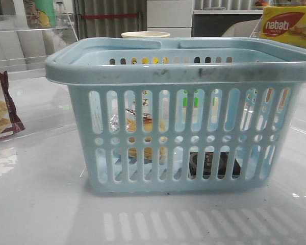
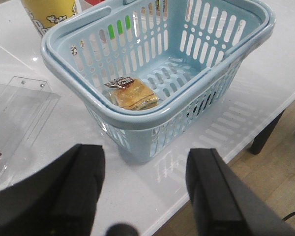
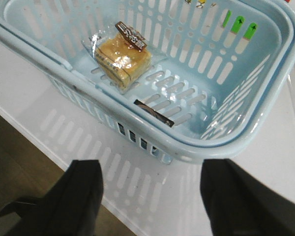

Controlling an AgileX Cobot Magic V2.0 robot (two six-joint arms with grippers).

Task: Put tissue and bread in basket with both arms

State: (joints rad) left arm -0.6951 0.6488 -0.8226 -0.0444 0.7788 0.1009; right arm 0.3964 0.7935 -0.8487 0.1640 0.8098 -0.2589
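The light-blue basket [image 1: 178, 71] stands in the middle of the white table. The bread [image 1: 143, 125], golden-brown in a clear wrapper, lies on the basket floor; it also shows in the left wrist view [image 2: 132, 94] and the right wrist view [image 3: 122, 58]. The dark tissue pack [image 1: 214, 164] lies on the basket floor to the right of the bread; the right wrist view shows only its dark edge [image 3: 155, 113] under the rim. My left gripper [image 2: 145, 187] is open and empty, above the table outside the basket [image 2: 157, 113]. My right gripper [image 3: 150, 196] is open and empty, outside the basket [image 3: 221, 142]. Neither gripper shows in the front view.
A maroon-edged biscuit packet [image 1: 0, 109] lies at the left. A yellow and red box [image 1: 288, 25] stands at the back right, and a pale cup [image 1: 145, 34] behind the basket. A yellow tub [image 2: 51, 12] and a clear acrylic stand [image 2: 19, 98] are beside the basket. The table edge [image 3: 44, 147] is near.
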